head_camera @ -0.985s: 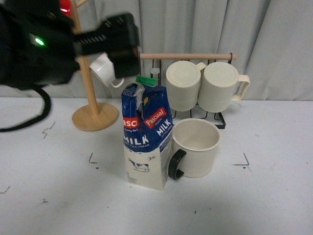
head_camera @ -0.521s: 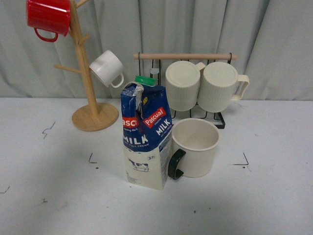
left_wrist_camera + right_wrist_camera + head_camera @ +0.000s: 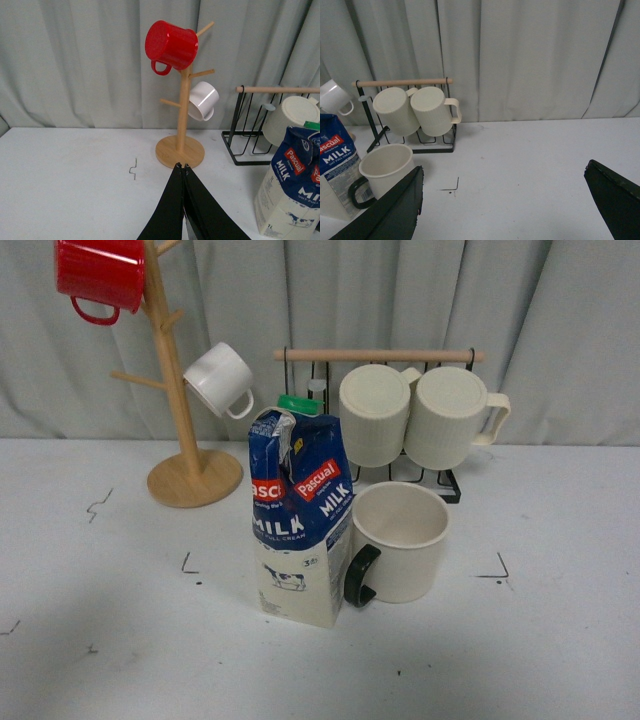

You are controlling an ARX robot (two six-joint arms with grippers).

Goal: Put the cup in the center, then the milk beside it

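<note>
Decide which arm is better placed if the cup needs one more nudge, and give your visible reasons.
Probably the right. The right gripper is open and looks toward the cup. The left gripper is shut, and on its side the milk stands touching the cup, blocking it. Both already sit upright together.

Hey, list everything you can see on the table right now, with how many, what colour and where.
milk carton: one, blue top and cream base, green cap, upright at the table's middle, touching the cup's handle
cup: one, cream with black handle, upright just right of the carton
ribbed mugs: two, cream, hanging on the rack behind the cup
rack: one, black wire with wooden bar, at the back
mug tree: one, wooden, back left
red mug: one, on the tree's top
white mug: one, lower on the tree
table: one, white, small black marks
left gripper: black, shut, empty
right gripper: black, open, empty
</note>
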